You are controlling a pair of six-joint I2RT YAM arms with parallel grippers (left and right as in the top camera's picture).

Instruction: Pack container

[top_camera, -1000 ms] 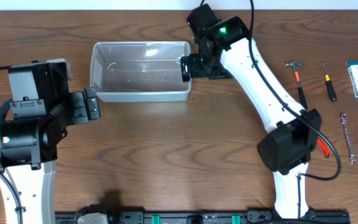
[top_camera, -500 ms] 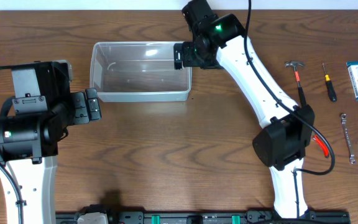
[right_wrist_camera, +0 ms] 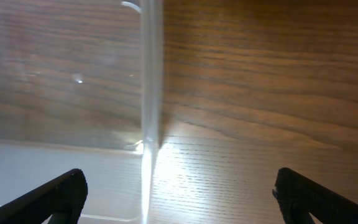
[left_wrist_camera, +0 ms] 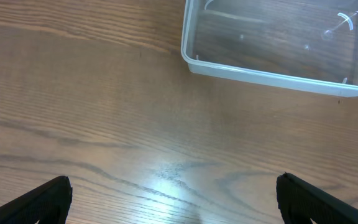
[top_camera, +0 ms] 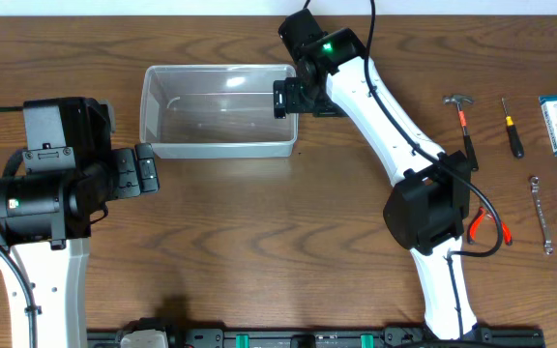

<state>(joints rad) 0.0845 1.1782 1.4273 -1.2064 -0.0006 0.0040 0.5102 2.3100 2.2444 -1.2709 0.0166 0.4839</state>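
Container (top_camera: 211, 116) sits far, left of centre, with open table (top_camera: 259, 222) along its near edge. Over its right wall the right gripper (top_camera: 279, 97) gapes wide, empty; the left gripper (top_camera: 145, 170), equally wide and empty, hangs off the near-left corner.

Clear rimmed rectangular container (top_camera: 219, 116); upright; mouth upward.

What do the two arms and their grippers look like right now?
The left arm and right arm: white links, bulky black joint housings. The right arm has a green light near its wrist and a black cable along it. Black fingers on the left gripper and right gripper.
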